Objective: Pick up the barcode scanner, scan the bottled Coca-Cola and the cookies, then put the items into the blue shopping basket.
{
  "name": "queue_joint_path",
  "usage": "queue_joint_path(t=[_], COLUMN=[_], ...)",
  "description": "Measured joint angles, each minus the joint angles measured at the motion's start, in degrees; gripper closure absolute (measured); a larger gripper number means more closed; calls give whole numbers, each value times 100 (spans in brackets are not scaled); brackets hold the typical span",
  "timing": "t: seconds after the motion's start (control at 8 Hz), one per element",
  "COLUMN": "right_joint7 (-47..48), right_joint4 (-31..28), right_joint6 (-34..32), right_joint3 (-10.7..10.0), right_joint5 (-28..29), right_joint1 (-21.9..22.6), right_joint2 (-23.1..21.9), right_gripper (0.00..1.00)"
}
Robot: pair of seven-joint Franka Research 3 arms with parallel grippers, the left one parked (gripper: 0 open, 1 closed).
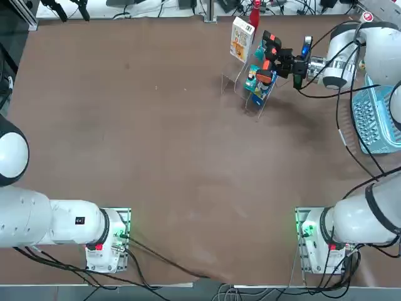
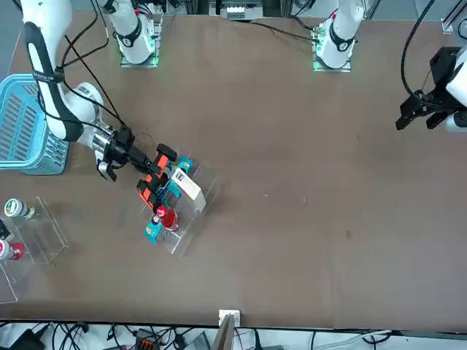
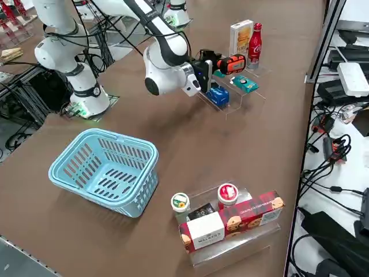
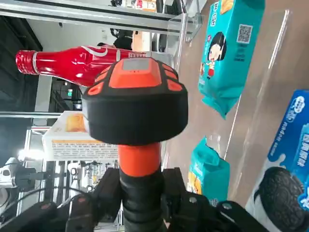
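My right gripper is shut on the handle of the barcode scanner, a black body with orange trim. It holds the scanner just above the clear display stand, head pointing at the goods. The bottled Coca-Cola stands upright at the stand's far end, next to the cookies, a white carton with an orange picture. The blue shopping basket sits on the table to the arm's right.
Teal packets and a blue packet lie on the same stand under the scanner. A second clear stand with boxes and two round-topped containers sits near the table edge beyond the basket. Cables trail off the table's far edge.
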Motion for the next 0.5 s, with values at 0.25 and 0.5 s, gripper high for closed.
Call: queue_joint_path(t=[0.25, 0.5], right_joint7=[-116, -429], right_joint4=[-21, -240], right_joint6=[-143, -386], right_joint3=[0, -1], right_joint5=[-1, -1], right_joint1=[3, 3], right_joint2=[1, -10], right_gripper=[56, 56])
